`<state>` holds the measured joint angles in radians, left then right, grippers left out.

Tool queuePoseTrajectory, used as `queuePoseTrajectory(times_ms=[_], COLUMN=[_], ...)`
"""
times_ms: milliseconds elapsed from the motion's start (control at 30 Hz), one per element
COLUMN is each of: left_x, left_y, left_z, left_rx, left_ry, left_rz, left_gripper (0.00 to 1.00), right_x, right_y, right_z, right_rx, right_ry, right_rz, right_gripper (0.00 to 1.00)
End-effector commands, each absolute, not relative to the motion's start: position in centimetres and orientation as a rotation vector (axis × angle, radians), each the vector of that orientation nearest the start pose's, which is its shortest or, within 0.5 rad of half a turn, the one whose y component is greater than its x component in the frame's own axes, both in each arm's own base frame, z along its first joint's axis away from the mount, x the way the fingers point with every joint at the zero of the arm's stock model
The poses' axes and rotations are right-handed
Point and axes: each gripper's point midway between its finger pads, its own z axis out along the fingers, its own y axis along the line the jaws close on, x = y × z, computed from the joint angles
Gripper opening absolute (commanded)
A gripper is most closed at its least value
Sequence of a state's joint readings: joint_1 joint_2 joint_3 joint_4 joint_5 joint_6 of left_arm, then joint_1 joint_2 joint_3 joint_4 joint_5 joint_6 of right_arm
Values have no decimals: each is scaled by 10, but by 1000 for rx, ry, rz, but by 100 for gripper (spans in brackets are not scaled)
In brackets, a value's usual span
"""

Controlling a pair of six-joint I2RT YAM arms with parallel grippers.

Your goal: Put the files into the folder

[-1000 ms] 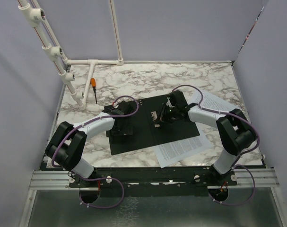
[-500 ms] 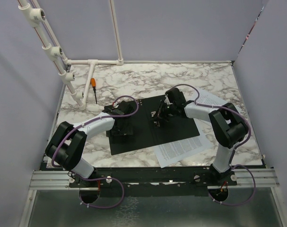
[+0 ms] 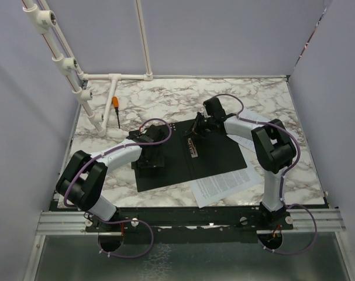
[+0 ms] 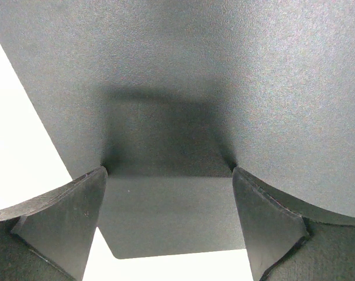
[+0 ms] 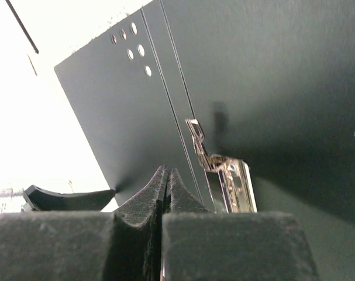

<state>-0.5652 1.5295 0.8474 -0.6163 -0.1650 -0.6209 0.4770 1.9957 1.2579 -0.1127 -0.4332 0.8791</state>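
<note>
Right gripper (image 5: 167,175) beside folder (image 3: 218,159) clip (image 5: 227,178)

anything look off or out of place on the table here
The files lie under the open folder, poking out at its near and right edges, not on its inside. An orange-handled screwdriver lies at the far left, unrelated to filing.

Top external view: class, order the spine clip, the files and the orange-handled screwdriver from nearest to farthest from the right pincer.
1. The spine clip, right beside the right pincer, on the open folder.
2. The files, showing beyond the folder's right edge.
3. The orange-handled screwdriver, away at back left.
</note>
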Motion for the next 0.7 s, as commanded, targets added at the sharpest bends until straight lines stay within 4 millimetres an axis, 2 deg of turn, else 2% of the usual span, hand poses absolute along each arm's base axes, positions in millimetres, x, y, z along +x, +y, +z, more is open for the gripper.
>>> queuePoseTrajectory(times_ms=[0,200,333,533,667], left_x=[215,216,218,223,228], left_y=[-135,-135,-136,-139,-143], left_z=[5,5,8,13,19], left_rx=[-85,-83,-81,-74,-68], left_ry=[2887,2884,2875,2859,2843], left_rz=[5,5,-3,-20,-39], left_gripper=[89,89,89,89,89], right_x=[388,397,395,384,374], right_y=[306,312,306,284,262], right_z=[42,57,71,96,110], right_rx=[316,241,196,136,123], right_ry=[2647,2609,2592,2559,2530], right_rz=[1041,1072,1041,916,801], right_gripper=[1,1,0,1,8])
